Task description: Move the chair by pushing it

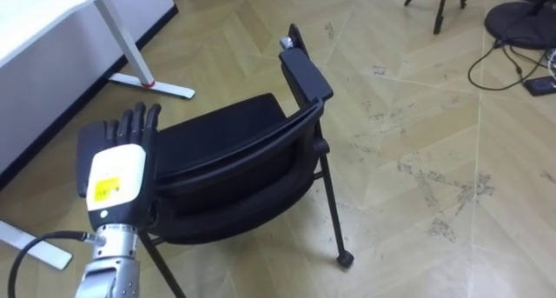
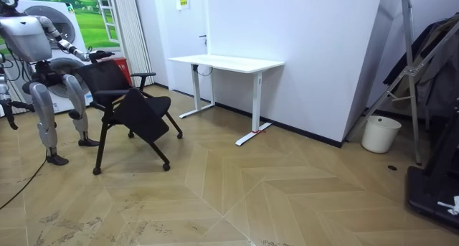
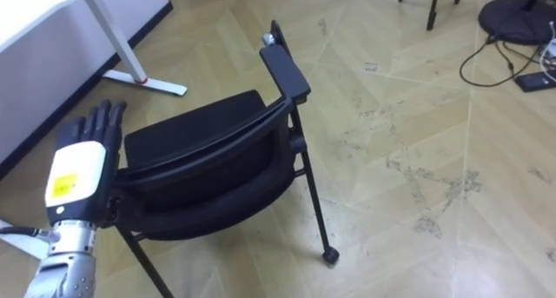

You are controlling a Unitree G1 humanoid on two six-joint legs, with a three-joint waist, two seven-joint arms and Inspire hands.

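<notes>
In the left eye view my left hand (image 1: 117, 163) stands at the lower left with its back toward me. The fingers are straight and released, grasping nothing. It seems to lie against the left end of the backrest of the black armchair on thin metal legs (image 1: 226, 150), which stretches from my hand toward the right. One flat armrest shows at its far right corner.

The right eye view shows my hand open against that backrest end, and the armchair stands on the pale wooden herringbone floor (image 3: 417, 89).

In the room view I stand upright at the room view's left, just behind the armchair. The white desk with white metal legs (image 2: 229, 62) stands apart beyond it.
</notes>
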